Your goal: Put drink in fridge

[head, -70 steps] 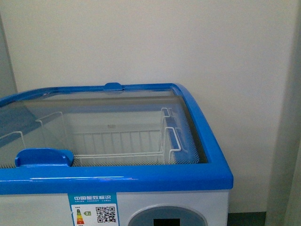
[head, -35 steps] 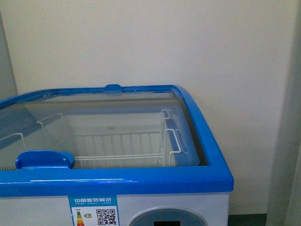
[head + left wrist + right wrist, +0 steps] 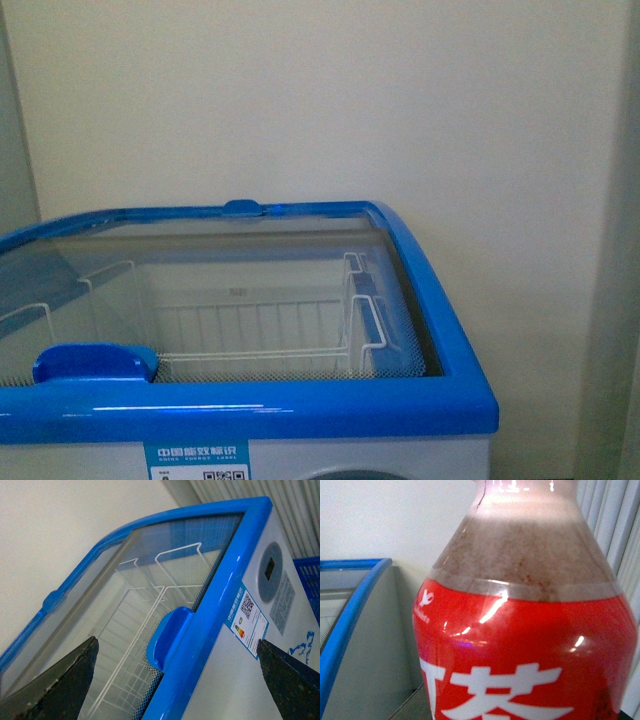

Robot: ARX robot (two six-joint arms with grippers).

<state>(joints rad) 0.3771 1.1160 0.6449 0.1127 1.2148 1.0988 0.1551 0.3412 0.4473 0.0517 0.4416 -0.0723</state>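
Fridge (image 3: 300, 405) sits lower than before; left gripper (image 3: 175, 640) spread empty facing lid handle (image 3: 167, 632) (presumably to slide it); drink (image 3: 520, 630) close by right gripper, grasp untellable.

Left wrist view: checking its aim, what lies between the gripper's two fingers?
The left wrist view shows the fridge, its blue lid handle between the fingers of the open left gripper, blue rim and glass lid alongside.

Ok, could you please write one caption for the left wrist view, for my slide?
Left gripper open before the fridge, its blue lid handle framed between the two dark fingers.
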